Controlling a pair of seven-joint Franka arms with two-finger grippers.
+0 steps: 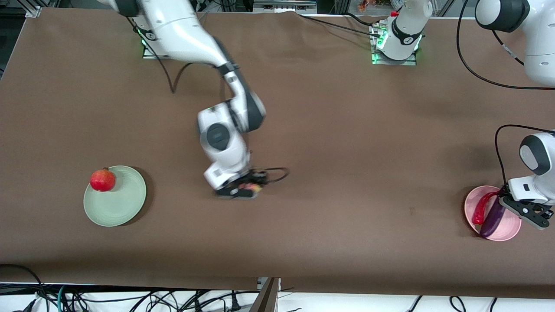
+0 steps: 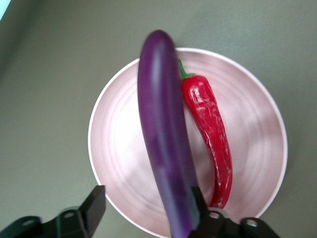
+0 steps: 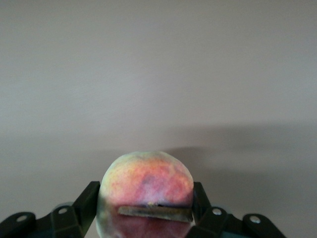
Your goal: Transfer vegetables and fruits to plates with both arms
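Observation:
My right gripper is low over the middle of the table, shut on the pink-yellow peach, with a finger pressed to each side. Toward the right arm's end, the red pomegranate sits at the rim of the pale green plate. At the left arm's end, the purple eggplant and the red chili pepper lie side by side on the pink plate. My left gripper hangs open just over that plate. The eggplant rests against one finger only.
The table wears a brown cover. A black cable loops beside the right wrist. More cables hang below the table edge nearest the front camera. The two arm bases stand along the farthest edge.

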